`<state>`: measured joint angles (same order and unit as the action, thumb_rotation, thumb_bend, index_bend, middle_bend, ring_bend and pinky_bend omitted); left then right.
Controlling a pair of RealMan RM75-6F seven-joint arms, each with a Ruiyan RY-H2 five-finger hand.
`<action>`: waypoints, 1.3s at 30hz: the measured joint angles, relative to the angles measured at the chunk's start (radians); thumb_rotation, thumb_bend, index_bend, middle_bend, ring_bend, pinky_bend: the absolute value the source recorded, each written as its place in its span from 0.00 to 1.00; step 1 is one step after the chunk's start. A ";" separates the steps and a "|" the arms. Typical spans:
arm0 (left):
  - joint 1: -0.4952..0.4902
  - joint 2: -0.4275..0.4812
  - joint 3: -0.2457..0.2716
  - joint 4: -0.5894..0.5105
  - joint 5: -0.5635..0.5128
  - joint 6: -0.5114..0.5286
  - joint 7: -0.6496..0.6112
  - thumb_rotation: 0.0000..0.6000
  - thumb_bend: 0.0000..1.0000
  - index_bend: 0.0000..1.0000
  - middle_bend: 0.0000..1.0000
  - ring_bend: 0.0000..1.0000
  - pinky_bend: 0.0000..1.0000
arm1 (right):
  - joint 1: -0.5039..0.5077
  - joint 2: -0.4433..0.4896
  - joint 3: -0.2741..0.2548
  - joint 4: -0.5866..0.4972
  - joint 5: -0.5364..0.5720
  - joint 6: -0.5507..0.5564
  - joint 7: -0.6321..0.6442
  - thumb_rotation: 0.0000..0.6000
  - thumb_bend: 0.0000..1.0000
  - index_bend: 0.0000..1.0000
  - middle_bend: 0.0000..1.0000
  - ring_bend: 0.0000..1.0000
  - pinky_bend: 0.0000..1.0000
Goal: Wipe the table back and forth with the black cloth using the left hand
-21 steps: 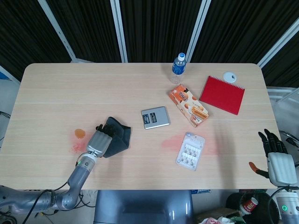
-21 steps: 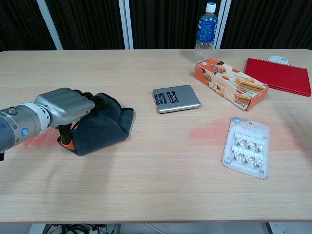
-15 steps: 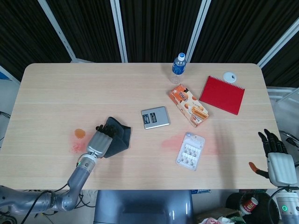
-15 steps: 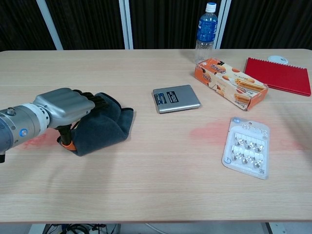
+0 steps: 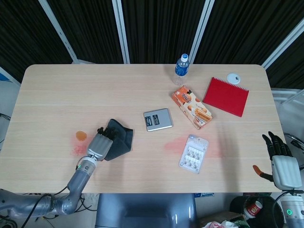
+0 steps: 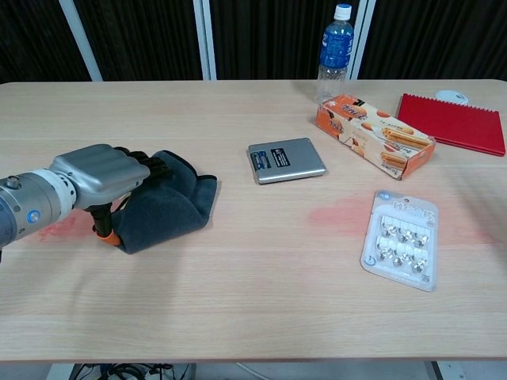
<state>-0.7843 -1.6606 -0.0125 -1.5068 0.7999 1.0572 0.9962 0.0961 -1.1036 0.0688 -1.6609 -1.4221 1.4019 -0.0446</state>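
Left hand lies palm-down, fingers pressed flat on the black cloth, a soft rumpled fold at the wooden table's near-left. Right hand off-table, fingers spread, holding nothing.

**Hidden and cut off**

The left hand covered the near-left part of the black cloth, hiding its grip there. The right hand sat outside the chest view. The bottle label was unreadable.
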 measured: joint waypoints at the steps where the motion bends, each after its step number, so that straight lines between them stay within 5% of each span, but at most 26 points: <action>1: 0.000 0.000 0.000 0.001 0.002 0.001 -0.002 1.00 0.01 0.03 0.01 0.02 0.10 | 0.000 0.000 0.000 0.000 0.000 0.000 -0.001 1.00 0.11 0.00 0.00 0.00 0.14; 17: -0.011 -0.021 0.000 0.021 -0.007 0.001 0.005 1.00 0.04 0.07 0.06 0.04 0.16 | 0.000 0.002 0.000 -0.004 0.003 -0.003 0.004 1.00 0.11 0.00 0.00 0.00 0.14; 20: -0.013 -0.027 -0.001 0.029 -0.004 0.001 0.003 1.00 0.13 0.16 0.18 0.15 0.31 | 0.000 0.002 0.000 -0.004 0.004 -0.004 0.005 1.00 0.11 0.00 0.00 0.00 0.14; 28: -0.009 -0.062 0.007 0.095 0.064 0.021 -0.024 1.00 0.35 0.58 0.59 0.52 0.68 | 0.000 0.003 -0.001 -0.006 0.004 -0.005 0.005 1.00 0.12 0.00 0.00 0.00 0.14; 31: -0.005 -0.079 0.014 0.135 0.105 0.027 -0.045 1.00 0.41 0.67 0.68 0.60 0.73 | 0.000 0.004 -0.001 -0.007 0.006 -0.006 0.004 1.00 0.12 0.00 0.00 0.00 0.14; 39: 0.015 -0.106 0.030 0.230 0.246 0.057 -0.149 1.00 0.43 0.70 0.71 0.63 0.75 | -0.001 0.005 -0.001 -0.010 0.007 -0.006 0.006 1.00 0.12 0.00 0.00 0.00 0.14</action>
<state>-0.7693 -1.7671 0.0170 -1.2772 1.0464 1.1141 0.8473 0.0955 -1.0984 0.0676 -1.6709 -1.4150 1.3956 -0.0383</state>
